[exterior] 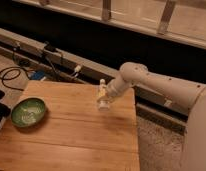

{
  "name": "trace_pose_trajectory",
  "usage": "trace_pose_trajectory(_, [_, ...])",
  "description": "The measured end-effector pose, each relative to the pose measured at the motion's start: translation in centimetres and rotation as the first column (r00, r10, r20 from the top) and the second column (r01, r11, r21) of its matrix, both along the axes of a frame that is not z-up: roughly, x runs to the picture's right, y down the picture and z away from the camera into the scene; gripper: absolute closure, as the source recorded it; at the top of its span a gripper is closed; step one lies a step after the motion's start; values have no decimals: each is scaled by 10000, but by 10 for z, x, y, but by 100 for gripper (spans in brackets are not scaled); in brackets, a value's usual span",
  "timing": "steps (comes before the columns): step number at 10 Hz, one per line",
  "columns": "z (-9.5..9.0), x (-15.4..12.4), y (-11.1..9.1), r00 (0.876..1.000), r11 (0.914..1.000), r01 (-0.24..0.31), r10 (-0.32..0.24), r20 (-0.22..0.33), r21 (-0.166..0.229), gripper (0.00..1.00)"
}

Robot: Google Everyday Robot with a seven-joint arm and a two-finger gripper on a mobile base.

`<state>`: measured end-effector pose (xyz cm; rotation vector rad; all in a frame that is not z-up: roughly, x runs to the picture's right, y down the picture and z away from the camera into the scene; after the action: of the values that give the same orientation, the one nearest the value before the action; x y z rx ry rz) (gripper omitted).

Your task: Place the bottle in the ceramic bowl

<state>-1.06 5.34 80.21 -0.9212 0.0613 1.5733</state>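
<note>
The green ceramic bowl sits on the left part of the wooden table, with pale mottling inside. My arm reaches in from the right. My gripper is over the far middle of the table, well to the right of the bowl. It is shut on the slim white bottle, which it holds roughly upright well above the tabletop. The bottle's lower part is partly hidden by the gripper.
A dark ledge with a low rail runs behind the table. Black cables and a blue item lie on the floor at far left. A dark object is at the left edge beside the bowl. Speckled floor lies right of the table.
</note>
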Motion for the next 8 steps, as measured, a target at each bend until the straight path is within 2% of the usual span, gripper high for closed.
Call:
trace_pose_trajectory(1, [2,-21,-5,9993,9998,204,-206,326,53,100])
trace_pose_trajectory(2, [2,-25,-7,9990,9997,235,-238,382,79,100])
trace_pose_trajectory(8, [3,-21,-7,9992,9997,221,-223,329,70,100])
